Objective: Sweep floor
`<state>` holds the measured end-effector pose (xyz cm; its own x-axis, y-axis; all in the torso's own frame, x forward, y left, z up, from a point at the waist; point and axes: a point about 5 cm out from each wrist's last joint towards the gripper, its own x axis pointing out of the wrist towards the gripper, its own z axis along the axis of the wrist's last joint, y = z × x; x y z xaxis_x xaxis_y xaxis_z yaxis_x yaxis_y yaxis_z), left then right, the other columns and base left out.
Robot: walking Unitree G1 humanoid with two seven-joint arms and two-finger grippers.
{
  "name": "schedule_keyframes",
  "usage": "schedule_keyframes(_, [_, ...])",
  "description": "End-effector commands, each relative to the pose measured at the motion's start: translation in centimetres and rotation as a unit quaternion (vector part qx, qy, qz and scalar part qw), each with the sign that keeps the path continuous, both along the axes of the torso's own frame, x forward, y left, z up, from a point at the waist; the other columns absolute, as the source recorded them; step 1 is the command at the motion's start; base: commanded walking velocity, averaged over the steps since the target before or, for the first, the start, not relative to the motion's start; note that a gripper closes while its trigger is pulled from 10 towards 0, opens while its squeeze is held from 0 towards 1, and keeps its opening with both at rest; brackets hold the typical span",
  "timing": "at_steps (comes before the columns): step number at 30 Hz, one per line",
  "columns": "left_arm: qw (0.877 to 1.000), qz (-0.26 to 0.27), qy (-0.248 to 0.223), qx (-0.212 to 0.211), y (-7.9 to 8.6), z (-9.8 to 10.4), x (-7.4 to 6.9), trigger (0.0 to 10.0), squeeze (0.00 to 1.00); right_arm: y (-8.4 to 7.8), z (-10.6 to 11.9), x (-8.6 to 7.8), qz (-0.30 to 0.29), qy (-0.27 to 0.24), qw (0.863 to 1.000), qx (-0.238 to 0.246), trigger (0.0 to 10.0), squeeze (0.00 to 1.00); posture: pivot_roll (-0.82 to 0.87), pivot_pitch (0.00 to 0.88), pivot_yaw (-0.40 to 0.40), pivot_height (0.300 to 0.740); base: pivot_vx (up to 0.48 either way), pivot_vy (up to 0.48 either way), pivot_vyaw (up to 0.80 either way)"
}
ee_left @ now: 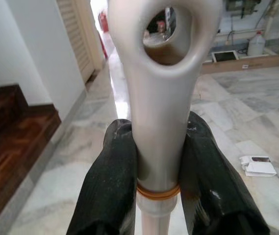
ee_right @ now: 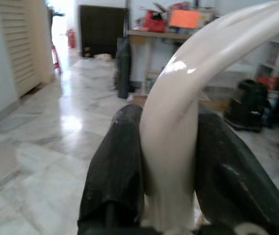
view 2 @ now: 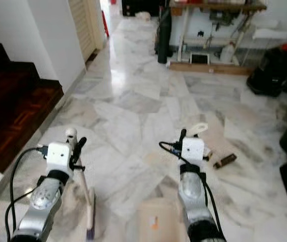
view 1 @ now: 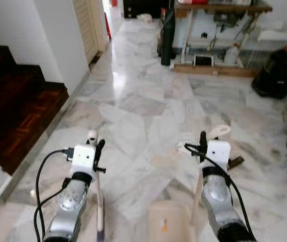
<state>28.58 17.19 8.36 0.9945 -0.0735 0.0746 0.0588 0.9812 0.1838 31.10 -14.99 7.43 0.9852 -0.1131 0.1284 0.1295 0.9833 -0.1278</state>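
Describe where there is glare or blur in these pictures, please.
Left eye view: bright glare on the marble floor near the doorway. Left wrist view: broom handle sharp, the room behind softer. Right wrist view: dustpan handle and background are blurred.
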Motion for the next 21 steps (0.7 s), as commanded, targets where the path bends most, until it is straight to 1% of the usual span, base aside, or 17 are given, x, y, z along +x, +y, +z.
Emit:
schedule_keyframes(1, [1.000, -0.003, -0.025, 0.009, 0.01, 1.04, 0.34, 10.0, 0.00, 0.45, 0.72, 0.19, 0.006, -0.018, 1.000, 0.011, 10.0, 0.00, 0.11, 0.000, 0.016, 0.740, 0.300, 0.000, 0.00])
schedule_keyframes(21, [1.000, 0.000, -0.026, 0.006, -0.05, 1.06, 0.37, 10.0, 0.00, 0.66, 0.76, 0.32, 0.017, -0.016, 1.000, 0.011, 10.0, 0.00, 0.11, 0.001, 0.010, 0.740, 0.302, 0.000, 0.00])
